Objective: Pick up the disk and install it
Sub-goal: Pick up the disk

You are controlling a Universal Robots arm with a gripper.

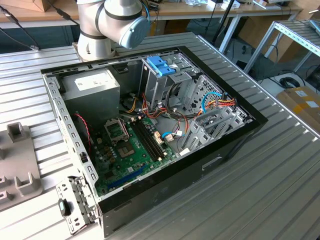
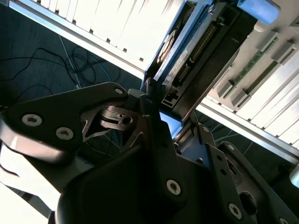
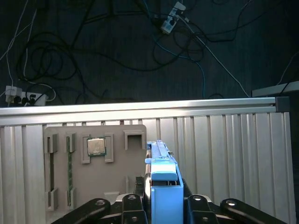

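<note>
The disk (image 3: 163,170) stands edge-on in the first wrist view, its blue carrier frame rising between the two black fingers. My gripper (image 3: 163,201) is shut on it. In the second wrist view the disk (image 2: 198,46) shows its dark connector edge with rows of pins, and my gripper (image 2: 175,126) clamps it from both sides. It hangs in the air over the edge of the slatted metal table (image 3: 224,154), above a grey holder tray (image 3: 119,186). The open computer case (image 1: 150,125) lies on the table in the exterior view, with its metal drive cage (image 1: 175,85) at the back.
A blue plastic latch (image 1: 161,65) tops the drive cage. The grey holder tray (image 1: 20,170) sits at the exterior view's left; it carries a processor chip (image 3: 96,146) and a green memory stick (image 3: 70,163). Cables (image 3: 93,51) lie on the dark floor beyond the table edge. The arm's base (image 1: 100,25) stands behind the case.
</note>
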